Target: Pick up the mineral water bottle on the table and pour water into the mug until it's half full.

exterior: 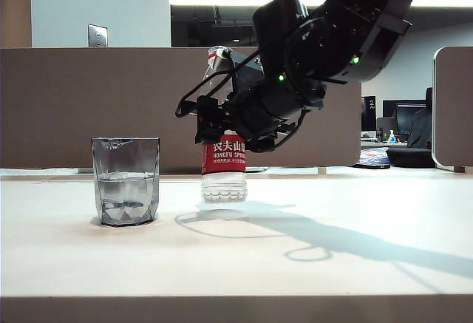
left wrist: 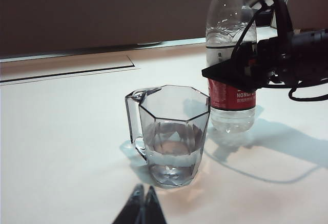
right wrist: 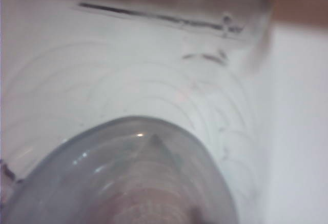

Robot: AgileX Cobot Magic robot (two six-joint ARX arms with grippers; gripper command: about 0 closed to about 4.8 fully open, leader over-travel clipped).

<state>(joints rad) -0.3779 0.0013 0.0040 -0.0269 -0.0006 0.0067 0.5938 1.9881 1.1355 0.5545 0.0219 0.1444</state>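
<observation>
The mineral water bottle (exterior: 223,159) stands nearly upright to the right of the mug (exterior: 126,181), its open neck leaning slightly left. My right gripper (exterior: 211,120) is shut on the bottle just above the red label. I cannot tell whether the bottle's base touches the table (exterior: 310,264). The mug (left wrist: 173,134) is a faceted grey glass with a handle, and clear water (left wrist: 171,142) fills roughly its lower half. My left gripper (left wrist: 144,196) is shut and empty, low over the table just in front of the mug. The bottle's clear wall (right wrist: 154,90) fills the right wrist view and hides the jaws.
A brown partition (exterior: 66,101) runs behind the table. A recessed seam (left wrist: 72,73) crosses the tabletop behind the mug. The right arm (exterior: 332,49) reaches in from the upper right and casts a long shadow (exterior: 332,238). The table's front edge (exterior: 236,308) is near.
</observation>
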